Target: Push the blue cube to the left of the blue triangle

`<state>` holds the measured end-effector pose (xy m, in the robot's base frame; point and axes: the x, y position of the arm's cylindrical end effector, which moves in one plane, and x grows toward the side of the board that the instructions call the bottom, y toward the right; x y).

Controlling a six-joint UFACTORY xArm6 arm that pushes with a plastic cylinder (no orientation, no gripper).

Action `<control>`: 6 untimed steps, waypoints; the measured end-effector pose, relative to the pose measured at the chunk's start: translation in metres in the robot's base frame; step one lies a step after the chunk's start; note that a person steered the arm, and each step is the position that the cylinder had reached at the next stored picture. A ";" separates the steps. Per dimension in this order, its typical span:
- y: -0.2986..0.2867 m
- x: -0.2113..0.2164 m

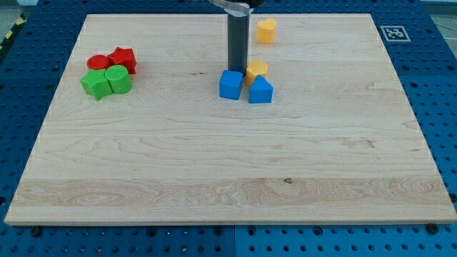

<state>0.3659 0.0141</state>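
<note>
One blue cube (230, 85) — touching my tip (236, 70), left of blue triangle (260, 91)

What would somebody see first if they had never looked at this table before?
First the dark rod coming down from the view's top, with my tip just behind the blue cube in the middle of the wooden board. The blue triangle sits close on the cube's right, with a yellow block behind it. At the view's left, two red blocks and two green blocks huddle together.

Straight dark rod (237, 39), perhaps grey-collared
</note>
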 end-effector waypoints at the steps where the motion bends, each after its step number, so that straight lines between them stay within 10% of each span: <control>1: 0.000 0.000; 6: -0.041 0.013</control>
